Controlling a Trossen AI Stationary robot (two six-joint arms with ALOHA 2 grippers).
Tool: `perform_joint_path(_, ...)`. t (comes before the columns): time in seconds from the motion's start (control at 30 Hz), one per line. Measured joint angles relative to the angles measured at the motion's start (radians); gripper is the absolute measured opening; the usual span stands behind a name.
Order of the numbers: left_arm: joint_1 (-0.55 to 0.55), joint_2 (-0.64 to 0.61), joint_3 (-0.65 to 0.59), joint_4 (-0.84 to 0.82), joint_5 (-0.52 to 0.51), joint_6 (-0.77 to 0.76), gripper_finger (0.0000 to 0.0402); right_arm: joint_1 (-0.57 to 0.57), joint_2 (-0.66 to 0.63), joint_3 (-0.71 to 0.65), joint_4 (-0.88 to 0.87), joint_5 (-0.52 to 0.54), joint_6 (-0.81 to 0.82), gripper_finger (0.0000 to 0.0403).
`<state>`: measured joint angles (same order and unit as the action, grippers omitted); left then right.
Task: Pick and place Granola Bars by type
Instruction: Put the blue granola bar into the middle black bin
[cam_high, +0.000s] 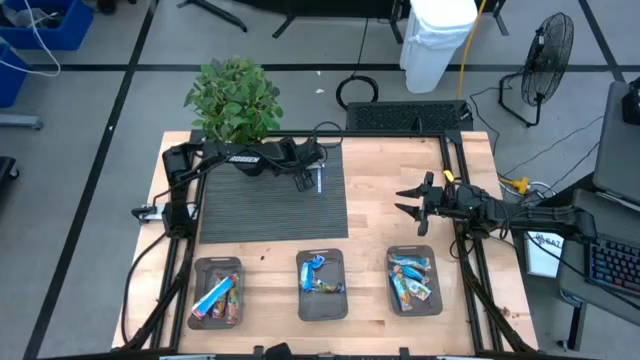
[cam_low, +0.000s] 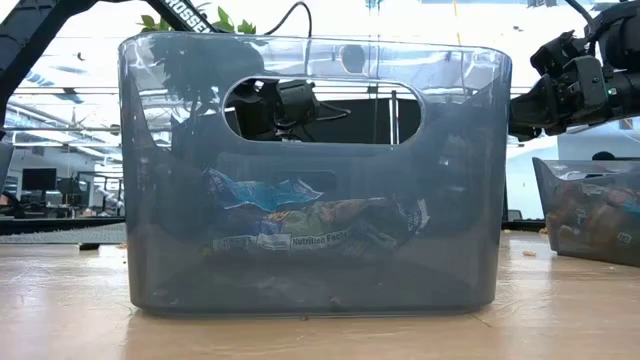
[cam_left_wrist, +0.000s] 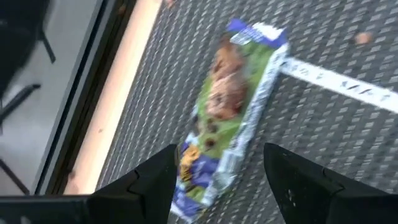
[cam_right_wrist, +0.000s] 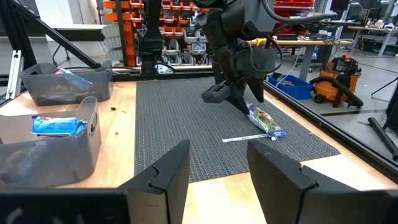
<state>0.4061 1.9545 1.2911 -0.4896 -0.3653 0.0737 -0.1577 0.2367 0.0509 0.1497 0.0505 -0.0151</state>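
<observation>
The left tool (cam_high: 307, 181) hangs low over the far right part of the dark ribbed mat (cam_high: 240, 215), its two fingers (cam_left_wrist: 152, 180) spread apart on either side of a green-and-blue wrapped granola bar (cam_left_wrist: 230, 115) that lies flat on the mat, gripped by neither finger. From the right wrist view the same bar (cam_right_wrist: 266, 121) rests just beside a strip of white tape (cam_right_wrist: 239, 138), near the mat's edge, with the left arm's tool directly above one end of it.

The right tool (cam_high: 412, 201) hovers over bare wood to the right of the mat, well apart from the bar, its fingers (cam_right_wrist: 163, 171) standing open and empty.

Along the near edge of the table (cam_high: 370, 262) stand three clear grey bins in a row. The left bin (cam_high: 197, 268) holds bars in blue-and-white and red wrappers, the middle bin (cam_high: 303, 308) holds blue-wrapped bars, and the right bin (cam_high: 437, 287) holds several blue and green ones. In the low view the middle bin (cam_low: 160, 200) fills the frame, crumpled wrappers piled at its bottom.

A leafy potted plant (cam_high: 234, 98) sits at the table's far left corner, behind the mat.
</observation>
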Motion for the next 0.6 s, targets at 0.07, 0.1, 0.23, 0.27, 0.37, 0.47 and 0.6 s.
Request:
perform_joint_path(0.07, 0.016, 0.0, 0.0, -0.015, 0.002, -0.019, 0.0241, 0.0, 0.0, 0.0, 0.0, 0.0, 0.0, 0.0151)
perform_joint_path(0.1, 0.024, 0.0, 0.0, -0.022, 0.006, -0.031, 0.0241, 0.0, 0.0, 0.0, 0.0, 0.0, 0.0, 0.0151)
perform_joint_path(0.23, 0.057, 0.001, 0.0, -0.066, 0.047, -0.058, 0.0241, 0.0, 0.0, 0.0, 0.0, 0.0, 0.0, 0.0151)
perform_joint_path(0.27, 0.064, 0.004, 0.0, -0.069, 0.05, -0.061, 0.0241, 0.0, 0.0, 0.0, 0.0, 0.0, 0.0, 0.0151)
perform_joint_path(0.37, 0.082, 0.007, -0.002, -0.088, 0.065, -0.082, 0.0241, 0.0, 0.0, 0.0, 0.0, 0.0, 0.0, 0.0151)
perform_joint_path(0.47, 0.094, 0.007, -0.011, -0.086, 0.133, -0.094, 0.0241, 0.0, 0.0, 0.0, 0.0, 0.0, 0.0, 0.0151)
perform_joint_path(0.6, 0.098, 0.007, -0.018, -0.086, 0.205, -0.108, 0.0241, 0.0, 0.0, 0.0, 0.0, 0.0, 0.0, 0.0151)
